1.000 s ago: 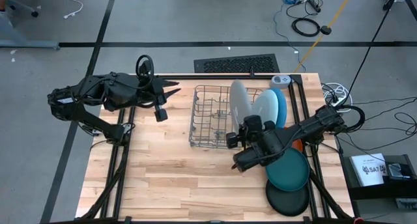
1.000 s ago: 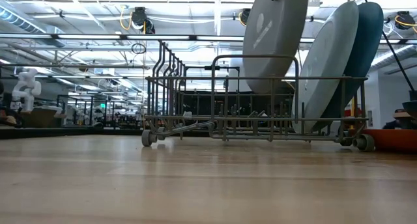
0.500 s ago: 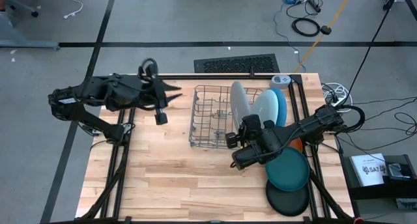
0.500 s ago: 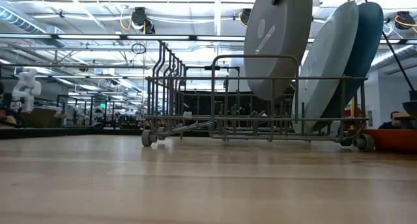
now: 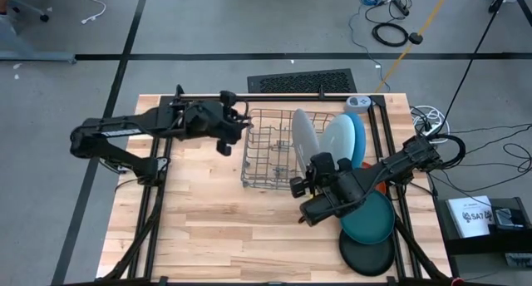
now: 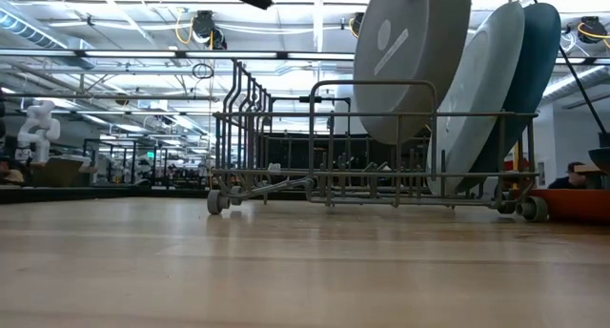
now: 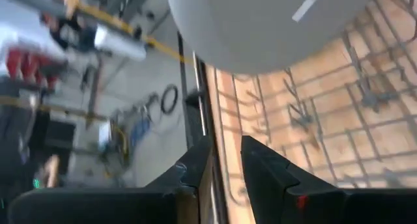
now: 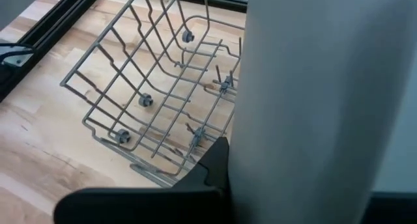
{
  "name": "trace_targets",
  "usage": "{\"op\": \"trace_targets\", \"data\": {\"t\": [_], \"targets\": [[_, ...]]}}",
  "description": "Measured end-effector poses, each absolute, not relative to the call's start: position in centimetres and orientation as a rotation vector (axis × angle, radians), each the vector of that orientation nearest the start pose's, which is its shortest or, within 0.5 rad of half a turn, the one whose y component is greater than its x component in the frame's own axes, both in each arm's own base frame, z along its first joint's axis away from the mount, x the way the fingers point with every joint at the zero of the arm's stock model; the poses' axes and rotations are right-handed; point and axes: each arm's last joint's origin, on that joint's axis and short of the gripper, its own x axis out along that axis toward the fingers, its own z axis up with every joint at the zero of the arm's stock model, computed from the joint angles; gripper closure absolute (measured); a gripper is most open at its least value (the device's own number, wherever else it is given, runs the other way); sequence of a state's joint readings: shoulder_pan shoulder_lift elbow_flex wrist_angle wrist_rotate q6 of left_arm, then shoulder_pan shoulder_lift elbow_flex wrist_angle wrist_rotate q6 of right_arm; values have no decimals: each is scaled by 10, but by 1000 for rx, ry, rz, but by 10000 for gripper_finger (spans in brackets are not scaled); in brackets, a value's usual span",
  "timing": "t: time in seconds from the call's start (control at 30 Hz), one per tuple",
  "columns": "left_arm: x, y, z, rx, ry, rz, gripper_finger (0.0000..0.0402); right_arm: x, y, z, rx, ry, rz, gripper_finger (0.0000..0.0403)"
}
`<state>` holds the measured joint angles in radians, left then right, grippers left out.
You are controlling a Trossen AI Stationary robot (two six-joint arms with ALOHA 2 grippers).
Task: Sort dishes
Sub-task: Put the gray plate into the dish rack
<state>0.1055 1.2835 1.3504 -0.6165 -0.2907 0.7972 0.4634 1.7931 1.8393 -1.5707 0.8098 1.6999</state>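
Right of centre in the high view, the right gripper (image 5: 309, 183) clamps its jaws on the rim of a grey round flat plate (image 5: 304, 133) held on edge above the grey wire dish rack (image 5: 264, 149), its face turned toward the frame's left. The left gripper (image 5: 235, 124) hovers over the rack's upper-left corner above the wooden bench (image 5: 208, 211), jaws slightly parted, holding nothing.

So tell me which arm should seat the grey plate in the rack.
Right. The right gripper is shut on the grey plate, holding it upright above the rack. The left gripper holds nothing, at the rack's far corner.
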Motion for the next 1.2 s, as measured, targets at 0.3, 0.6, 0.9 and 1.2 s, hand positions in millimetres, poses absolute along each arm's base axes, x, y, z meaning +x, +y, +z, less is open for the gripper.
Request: {"op": "trace_targets", "data": {"t": [0.3,0.6,0.9,1.2], "targets": [[266,64,388,819,481,-43,235,297,132,345,549,603,-1054,398],[268,91,393,757,279,-196,169,299,139,340,542,610,-1042,398],[286,132,362,513,201,-436,174,301,140,338,546,610,-1039,393],[319,164,330,362,153,-456,180,306,142,338,530,614,-989,393]]}}
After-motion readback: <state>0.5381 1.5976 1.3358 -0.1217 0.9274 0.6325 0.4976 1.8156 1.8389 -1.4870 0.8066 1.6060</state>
